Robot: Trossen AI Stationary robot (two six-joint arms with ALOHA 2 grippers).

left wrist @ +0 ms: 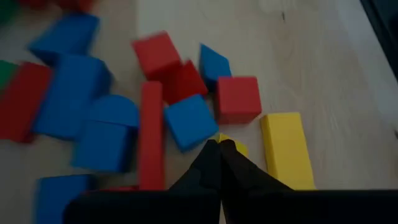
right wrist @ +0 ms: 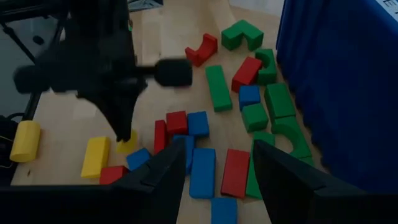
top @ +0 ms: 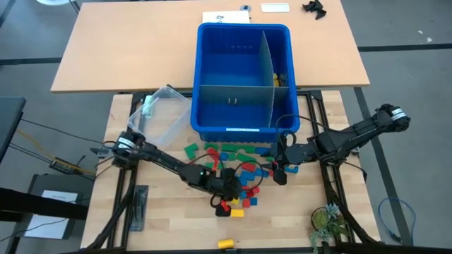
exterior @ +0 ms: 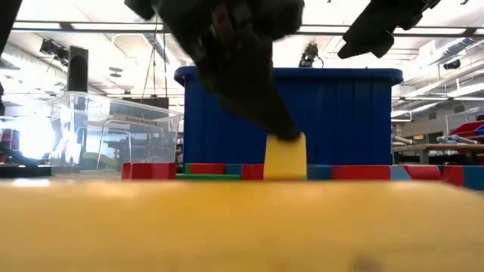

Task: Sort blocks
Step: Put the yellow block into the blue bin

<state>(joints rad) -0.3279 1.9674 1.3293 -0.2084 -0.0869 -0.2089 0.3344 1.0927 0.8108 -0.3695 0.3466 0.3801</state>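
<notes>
Blue bin behind blocks, clear tub alongside

Printed label on the clear tub, white label on the blue bin.

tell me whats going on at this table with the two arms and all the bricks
The left gripper is down in the pile of small plastic toy bricks on the wooden table, its fingers shut just above a small yellow block. The right gripper hangs open above the pile, holding nothing. The large blue plastic bin with dividers sits just beyond the bricks.
</notes>
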